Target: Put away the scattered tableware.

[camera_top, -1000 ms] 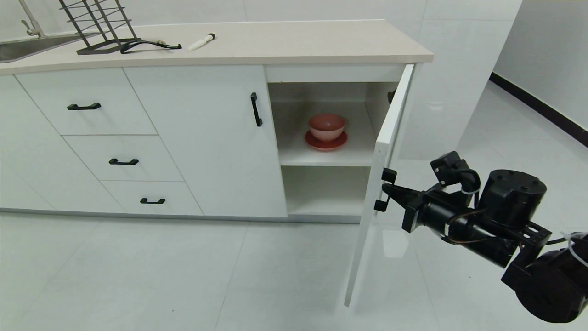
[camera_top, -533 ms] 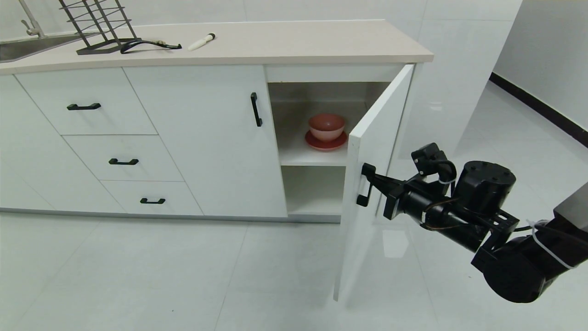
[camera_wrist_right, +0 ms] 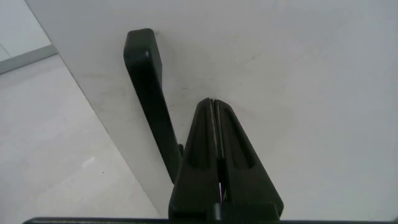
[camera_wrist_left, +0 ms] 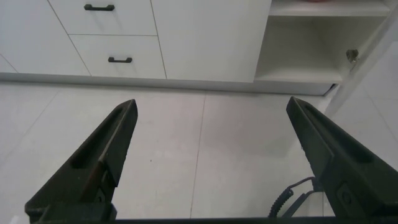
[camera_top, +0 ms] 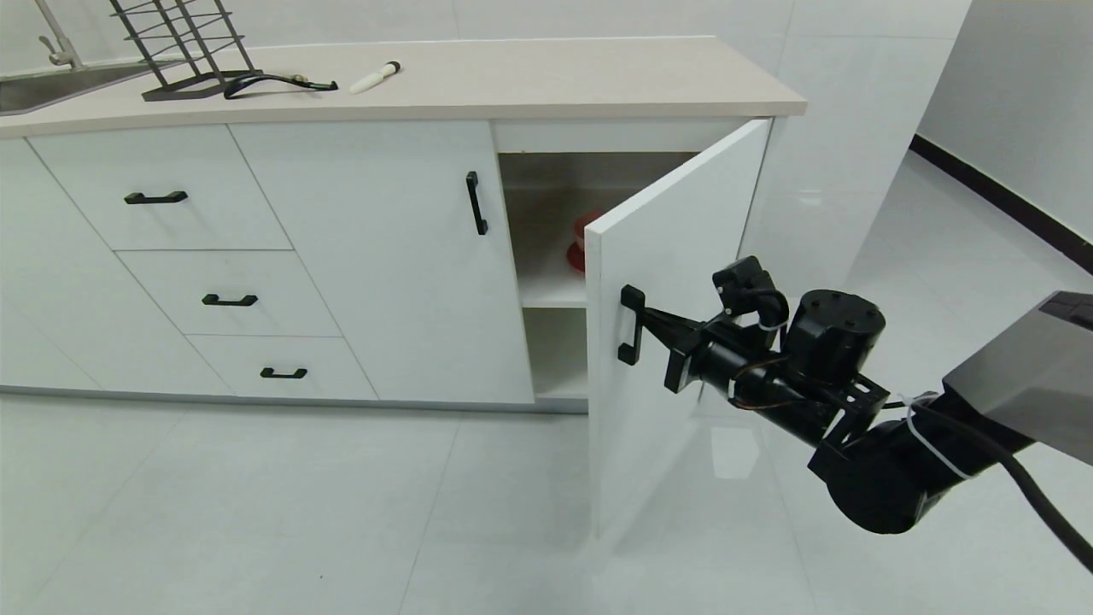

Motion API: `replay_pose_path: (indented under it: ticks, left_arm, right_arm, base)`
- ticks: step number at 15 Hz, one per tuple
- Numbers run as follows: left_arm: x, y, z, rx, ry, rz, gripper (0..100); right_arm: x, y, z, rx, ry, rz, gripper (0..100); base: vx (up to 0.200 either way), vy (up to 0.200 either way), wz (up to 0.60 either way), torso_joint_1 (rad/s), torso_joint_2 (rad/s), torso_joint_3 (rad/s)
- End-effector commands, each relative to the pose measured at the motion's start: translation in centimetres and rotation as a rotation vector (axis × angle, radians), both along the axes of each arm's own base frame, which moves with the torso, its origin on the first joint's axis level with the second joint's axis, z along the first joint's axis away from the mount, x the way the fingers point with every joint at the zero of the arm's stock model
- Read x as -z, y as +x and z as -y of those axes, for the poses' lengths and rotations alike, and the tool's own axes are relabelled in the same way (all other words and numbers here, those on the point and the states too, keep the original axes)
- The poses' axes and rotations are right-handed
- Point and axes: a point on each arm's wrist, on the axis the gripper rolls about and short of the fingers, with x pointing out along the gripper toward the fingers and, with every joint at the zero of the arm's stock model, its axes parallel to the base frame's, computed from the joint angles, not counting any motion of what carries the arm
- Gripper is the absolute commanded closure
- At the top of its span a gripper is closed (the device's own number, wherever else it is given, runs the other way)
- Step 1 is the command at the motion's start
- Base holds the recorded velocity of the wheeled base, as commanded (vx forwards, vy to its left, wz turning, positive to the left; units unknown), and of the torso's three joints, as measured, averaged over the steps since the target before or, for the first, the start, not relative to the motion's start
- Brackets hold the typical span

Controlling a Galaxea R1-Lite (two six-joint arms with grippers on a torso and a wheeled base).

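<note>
The white cabinet door (camera_top: 683, 231) stands half shut. Behind its edge, on the upper shelf, a sliver of the red bowl and plate (camera_top: 580, 242) shows; the rest is hidden. My right gripper (camera_top: 651, 319) is shut, its joined fingertips touching the door's face just beside the black handle (camera_top: 630, 335). In the right wrist view the shut gripper (camera_wrist_right: 212, 106) meets the door next to the handle (camera_wrist_right: 149, 106) without holding it. My left gripper (camera_wrist_left: 211, 106) hangs open over the floor, nothing between its fingers, facing the cabinet's lower shelf (camera_wrist_left: 305, 74).
On the countertop (camera_top: 555, 77) lie a white-handled utensil (camera_top: 374, 79) and a black utensil (camera_top: 273, 83) beside a wire dish rack (camera_top: 184, 51). A sink (camera_top: 51, 85) sits far left. Closed drawers (camera_top: 230, 290) and a closed door (camera_top: 384, 256) lie left of the opening. Tiled floor spreads in front.
My right arm has moved left with the door, swinging it from wide open to half shut. The door now covers most of the bowl and plate.
</note>
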Motion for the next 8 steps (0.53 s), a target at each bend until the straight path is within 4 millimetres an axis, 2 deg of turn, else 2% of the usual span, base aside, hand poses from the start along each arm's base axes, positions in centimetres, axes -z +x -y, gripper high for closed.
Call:
replay_pose_path:
  ticks: [1, 8]
  left_arm:
    - [0.0, 0.0, 0.0, 0.000, 0.000, -0.001, 0]
    - [0.0, 0.0, 0.0, -0.002, -0.010, 0.000, 0]
  right_arm:
    - [0.9, 2.2, -1.4, -0.001, 0.014, 0.025, 100]
    - [1.4, 5.0, -3.2, -0.004, 0.052, 0.094, 100]
  base:
    - [0.000, 0.000, 0.00, 0.000, 0.00, 0.000]
    - [0.000, 0.000, 0.00, 0.000, 0.00, 0.000]
